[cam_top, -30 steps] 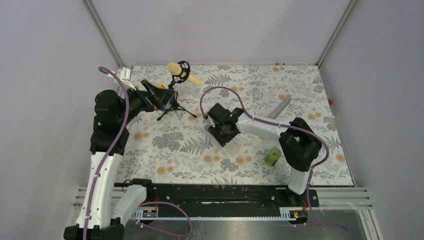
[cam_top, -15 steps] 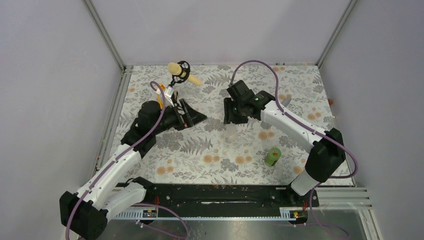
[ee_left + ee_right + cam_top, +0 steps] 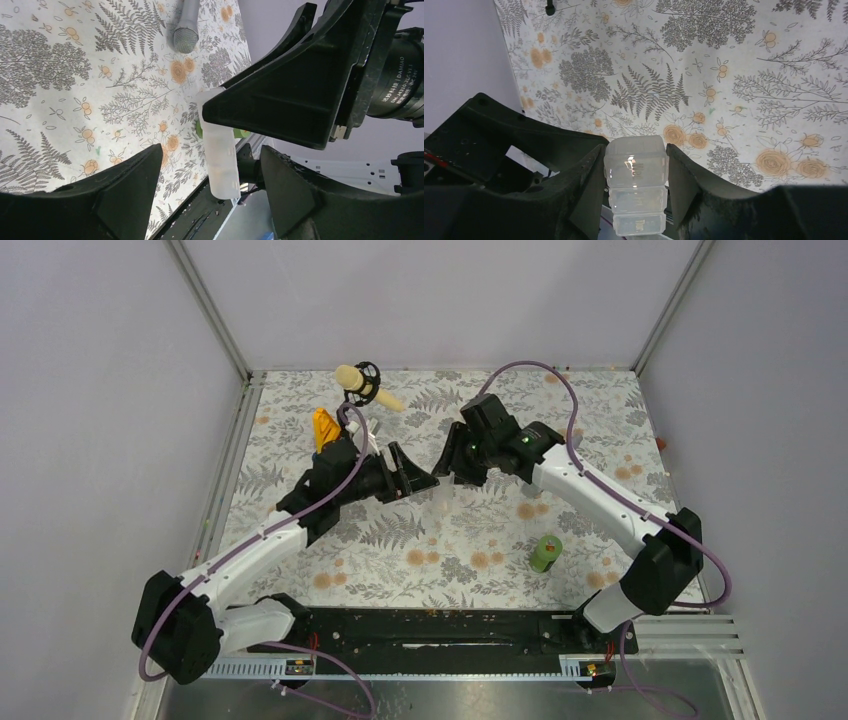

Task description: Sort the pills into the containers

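Note:
My right gripper [image 3: 636,156] is shut on a see-through colourless plastic pill container [image 3: 636,190], a strip of lidded compartments, gripped at one end. In the top view the right gripper [image 3: 457,468] holds this container [image 3: 445,496] above the middle of the patterned mat. My left gripper [image 3: 418,478] faces it from the left, open. In the left wrist view the container [image 3: 220,155] hangs between the left gripper's [image 3: 211,150] spread fingers without touching them. I see no pills clearly.
A green screw-cap bottle [image 3: 545,552] stands on the mat at the near right. A yellow microphone on a black stand [image 3: 360,385] and an orange object [image 3: 325,426] are at the back left. A grey microphone [image 3: 186,27] lies on the mat.
My right gripper has lifted the container off the mat and carried it back towards the far side. My left arm has swung from the far left to the centre, its open fingers now around the container.

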Controlling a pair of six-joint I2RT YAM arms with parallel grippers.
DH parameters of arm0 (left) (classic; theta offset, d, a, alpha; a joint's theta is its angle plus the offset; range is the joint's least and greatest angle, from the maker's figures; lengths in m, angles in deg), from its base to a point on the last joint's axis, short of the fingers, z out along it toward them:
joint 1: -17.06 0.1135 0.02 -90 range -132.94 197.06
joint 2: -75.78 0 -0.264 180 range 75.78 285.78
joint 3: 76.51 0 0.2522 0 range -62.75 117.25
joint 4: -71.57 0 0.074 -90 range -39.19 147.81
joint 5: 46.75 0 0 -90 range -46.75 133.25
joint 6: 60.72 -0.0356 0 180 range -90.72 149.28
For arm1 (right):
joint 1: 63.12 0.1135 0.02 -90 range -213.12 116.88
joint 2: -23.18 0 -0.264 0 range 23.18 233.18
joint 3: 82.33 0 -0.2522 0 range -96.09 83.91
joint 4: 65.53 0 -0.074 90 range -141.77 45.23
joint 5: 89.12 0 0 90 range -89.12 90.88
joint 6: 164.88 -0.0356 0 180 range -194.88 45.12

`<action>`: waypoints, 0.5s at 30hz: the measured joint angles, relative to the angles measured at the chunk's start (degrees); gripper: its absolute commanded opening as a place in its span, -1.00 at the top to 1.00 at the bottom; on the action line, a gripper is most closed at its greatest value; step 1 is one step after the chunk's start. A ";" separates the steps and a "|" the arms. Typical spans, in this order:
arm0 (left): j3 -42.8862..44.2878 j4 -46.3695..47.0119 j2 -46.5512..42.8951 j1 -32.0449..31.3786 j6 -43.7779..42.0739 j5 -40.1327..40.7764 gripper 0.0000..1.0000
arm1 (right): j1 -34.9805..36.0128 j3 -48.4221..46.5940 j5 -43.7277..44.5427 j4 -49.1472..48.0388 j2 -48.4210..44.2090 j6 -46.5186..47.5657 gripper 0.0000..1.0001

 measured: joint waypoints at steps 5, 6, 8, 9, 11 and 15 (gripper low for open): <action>0.00 2.25 1.53 -1.14 1.60 -0.09 -0.30 | 0.00 0.76 -0.92 -1.53 -0.61 -3.19 0.05; 0.00 2.49 1.75 -1.38 1.95 -0.07 -0.29 | 0.00 0.83 -1.05 -1.79 -0.63 -3.58 0.05; 0.00 2.86 2.27 -1.92 2.58 0.07 -0.24 | 0.00 0.85 -1.49 -2.23 -0.63 -4.57 0.06; 0.02 2.95 2.51 -2.19 2.86 0.13 -0.21 | 0.00 0.85 -1.51 -2.29 -0.63 -5.01 0.07; 0.02 3.02 2.97 -2.60 3.43 0.44 -0.15 | 0.00 1.03 -1.53 -2.67 -0.63 -6.14 0.07; 0.02 2.97 3.54 -3.04 4.46 1.27 0.04 | -0.04 1.57 -1.49 -3.23 -0.63 -7.91 0.08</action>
